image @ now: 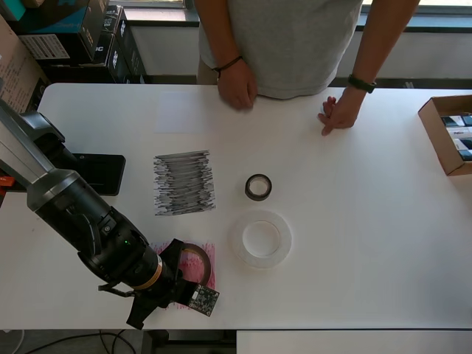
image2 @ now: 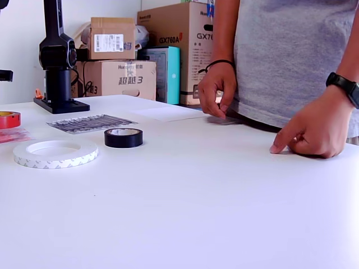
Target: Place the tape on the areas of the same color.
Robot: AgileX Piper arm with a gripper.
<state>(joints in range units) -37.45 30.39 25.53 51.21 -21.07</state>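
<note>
Black arm (image: 96,228), grey upper segment, tan band near wrist, small green light, circuit board by claw (image: 193,284).

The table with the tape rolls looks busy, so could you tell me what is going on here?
The robot arm's gripper is over the red sheet, still holding the dark-red roll. The black roll and the white roll lie on bare table, off the black sheet and white sheet. A person rests both hands on the far edge.

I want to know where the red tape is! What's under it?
The red tape is held just above the red scribbled sheet, whose pink edges peek out around it. The arm and its tool cover the rest of that sheet, so most of it is hidden.
</note>
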